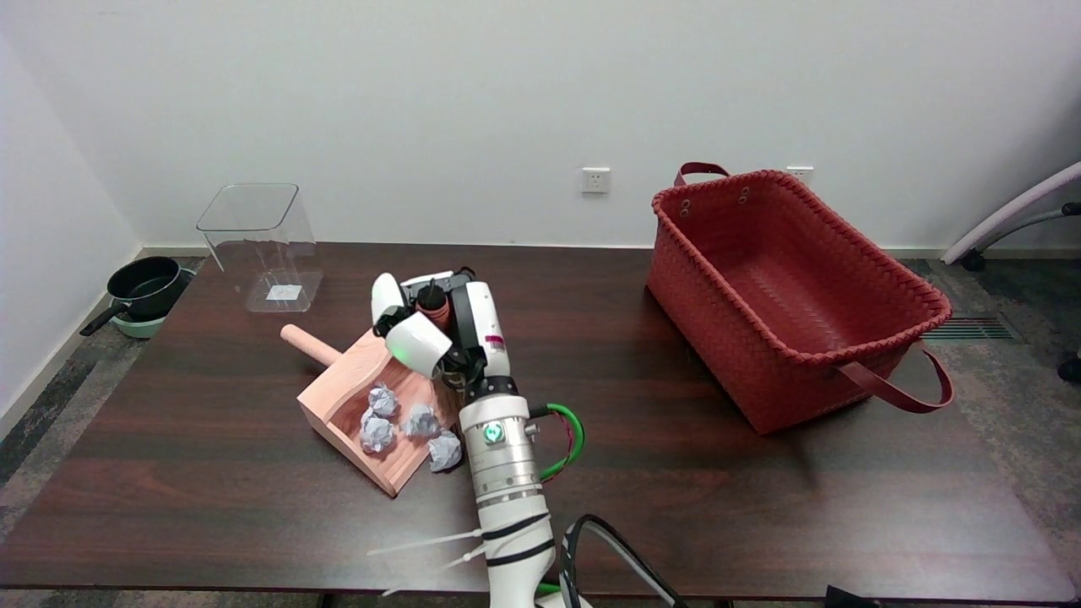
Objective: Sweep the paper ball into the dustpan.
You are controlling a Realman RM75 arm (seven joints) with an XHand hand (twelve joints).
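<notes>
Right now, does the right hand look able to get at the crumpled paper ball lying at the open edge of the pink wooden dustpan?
Probably yes: the right hand hovers beside the dustpan, and nothing visible blocks the ball.

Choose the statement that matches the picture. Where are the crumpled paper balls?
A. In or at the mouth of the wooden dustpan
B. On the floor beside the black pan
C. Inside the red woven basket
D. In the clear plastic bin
A: the paper balls lie in the wooden dustpan, one at its open edge by the right hand.

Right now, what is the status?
Right hand grips brush handle over dustpan. Three paper balls inside, one at the lip. Nothing blocking.
</notes>
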